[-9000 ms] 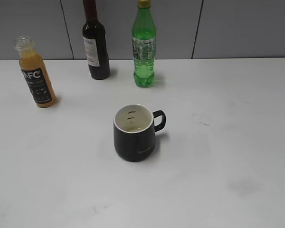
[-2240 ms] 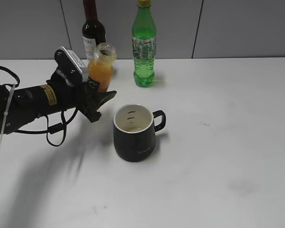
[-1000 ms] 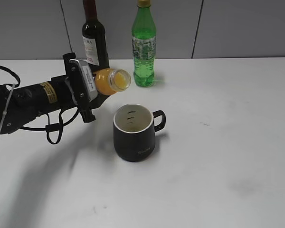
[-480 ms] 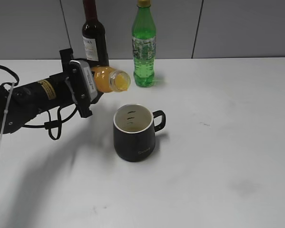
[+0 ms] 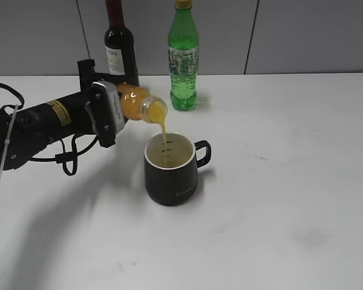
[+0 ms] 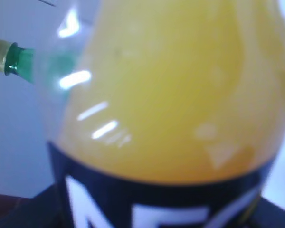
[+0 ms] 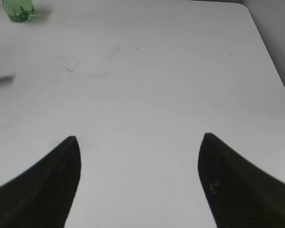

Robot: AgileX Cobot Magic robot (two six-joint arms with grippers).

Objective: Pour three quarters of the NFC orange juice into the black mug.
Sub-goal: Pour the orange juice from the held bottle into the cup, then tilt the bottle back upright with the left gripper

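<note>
My left gripper (image 5: 112, 109) is shut on the NFC orange juice (image 5: 140, 104), holding the bottle on its side above the table with its open mouth tipped down to the right. A thin stream of orange juice (image 5: 164, 134) falls from the mouth into the black mug (image 5: 171, 168), which stands upright mid-table with its handle to the right. The left wrist view is filled by the bottle (image 6: 171, 95), orange liquid above the dark label with white letters. My right gripper (image 7: 138, 142) stands open over bare table, out of the exterior view.
A dark wine bottle (image 5: 121, 45) and a green soda bottle (image 5: 183, 57) stand at the back by the grey wall. The green bottle's base (image 7: 19, 10) shows at the right wrist view's top left. The table's right edge (image 7: 270, 52) runs along that view.
The left gripper has tipped the bottle's mouth further down over the mug, and juice now streams out. Half a second ago nothing was flowing. The mug has not moved.
</note>
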